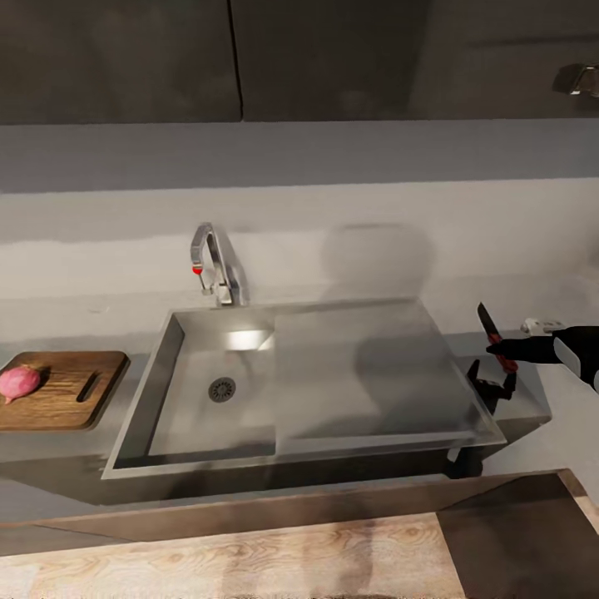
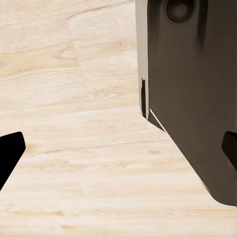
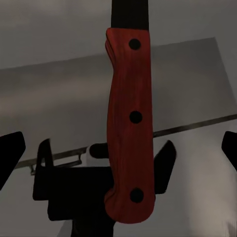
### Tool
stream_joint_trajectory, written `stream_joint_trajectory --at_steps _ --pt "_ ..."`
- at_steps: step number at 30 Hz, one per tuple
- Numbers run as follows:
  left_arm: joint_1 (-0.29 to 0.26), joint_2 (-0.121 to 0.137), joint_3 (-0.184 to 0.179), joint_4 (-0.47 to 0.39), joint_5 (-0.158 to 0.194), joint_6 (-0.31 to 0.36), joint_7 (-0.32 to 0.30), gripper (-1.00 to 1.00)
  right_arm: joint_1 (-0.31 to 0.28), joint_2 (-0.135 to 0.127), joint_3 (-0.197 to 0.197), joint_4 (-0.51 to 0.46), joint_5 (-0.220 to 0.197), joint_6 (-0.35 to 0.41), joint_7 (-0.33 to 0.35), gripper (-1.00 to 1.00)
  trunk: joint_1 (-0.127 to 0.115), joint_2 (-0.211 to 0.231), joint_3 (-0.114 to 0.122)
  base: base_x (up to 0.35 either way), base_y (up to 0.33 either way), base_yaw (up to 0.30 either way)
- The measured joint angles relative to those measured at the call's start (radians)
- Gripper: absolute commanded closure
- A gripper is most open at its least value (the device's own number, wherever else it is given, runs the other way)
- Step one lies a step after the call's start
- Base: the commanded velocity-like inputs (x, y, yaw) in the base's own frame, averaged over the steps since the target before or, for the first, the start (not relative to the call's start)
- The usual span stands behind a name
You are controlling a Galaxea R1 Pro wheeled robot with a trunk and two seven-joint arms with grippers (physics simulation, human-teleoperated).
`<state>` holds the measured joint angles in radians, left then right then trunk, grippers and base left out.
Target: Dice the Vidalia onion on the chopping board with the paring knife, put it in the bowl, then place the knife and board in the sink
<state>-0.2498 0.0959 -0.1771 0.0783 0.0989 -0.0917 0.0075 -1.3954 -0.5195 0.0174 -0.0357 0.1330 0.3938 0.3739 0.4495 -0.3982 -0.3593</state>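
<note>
- One sink (image 1: 200, 416) sits mid-frame in the head view, its basin bare apart from the round drain (image 1: 221, 388); the flat drainboard (image 1: 366, 374) spreads toward 3 o'clock
- Vidalia onion (image 1: 20, 381) rests on the chopping board (image 1: 71, 391) at 9 o'clock, the board cut off by the frame edge
- Right gripper (image 1: 503, 359) at 3 o'clock is open around the paring knife (image 1: 496, 336), blade up, just past the sink's right rim
- Red handle (image 3: 129, 128) crosses the right wrist view; the blade tip is cut off
- Left gripper (image 2: 118, 148) hangs over pale wood floor (image 2: 74, 123), its fingertips (image 2: 10, 150) wide apart beside a dark cabinet (image 2: 192, 98)
- Countertop (image 1: 75, 320) runs open behind the sink
</note>
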Motion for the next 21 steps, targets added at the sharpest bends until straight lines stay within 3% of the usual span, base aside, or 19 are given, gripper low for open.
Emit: stream_joint_trajectory --at_steps 21 --pt "0.001 0.000 0.000 0.000 0.000 0.000 0.000 -1.00 0.000 0.000 0.000 -0.001 0.000 0.000 0.000 -1.00 0.000 0.000 -0.029 0.000 0.000 0.000"
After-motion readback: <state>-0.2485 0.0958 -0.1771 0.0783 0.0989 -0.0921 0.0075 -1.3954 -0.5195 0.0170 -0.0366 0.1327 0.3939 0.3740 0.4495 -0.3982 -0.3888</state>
